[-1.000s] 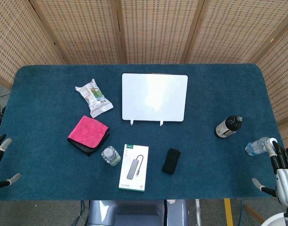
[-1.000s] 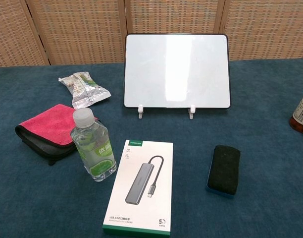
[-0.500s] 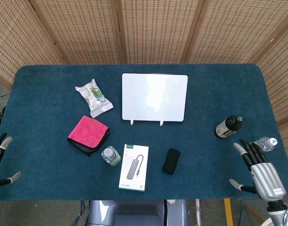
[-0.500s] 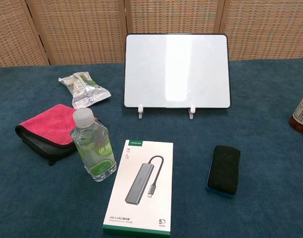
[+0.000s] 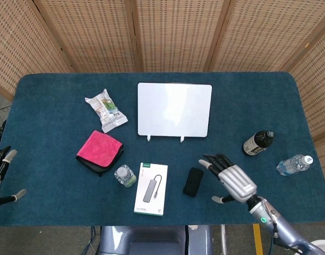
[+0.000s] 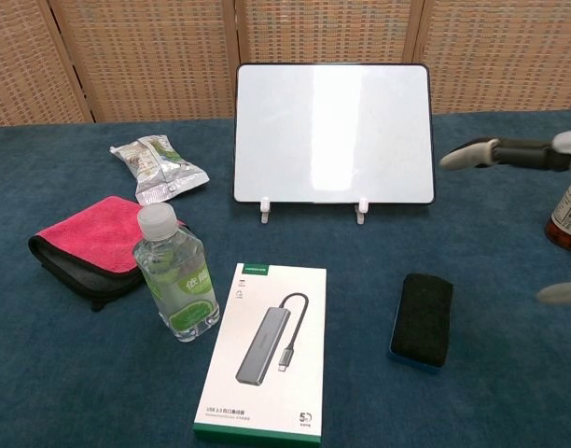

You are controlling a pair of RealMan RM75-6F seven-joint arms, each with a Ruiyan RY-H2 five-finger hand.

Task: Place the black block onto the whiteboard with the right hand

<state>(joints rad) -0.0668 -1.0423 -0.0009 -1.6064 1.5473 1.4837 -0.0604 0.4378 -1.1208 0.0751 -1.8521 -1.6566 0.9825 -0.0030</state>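
The black block (image 5: 193, 181) lies flat on the blue table (image 5: 56, 106), in front of the whiteboard (image 5: 174, 109) and right of a white box (image 5: 151, 188). The right hand (image 5: 230, 180) is just beside the block, not touching it, with its fingers (image 6: 472, 153) spread and holding nothing. The left hand (image 5: 2, 175) sits at the table's left edge, fingers apart

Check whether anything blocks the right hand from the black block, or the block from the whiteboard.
Nothing visible does. The open right hand hovers just right of the black rectangular block, bare blue cloth between them. Only bare cloth separates the block from the upright white-surfaced whiteboard.
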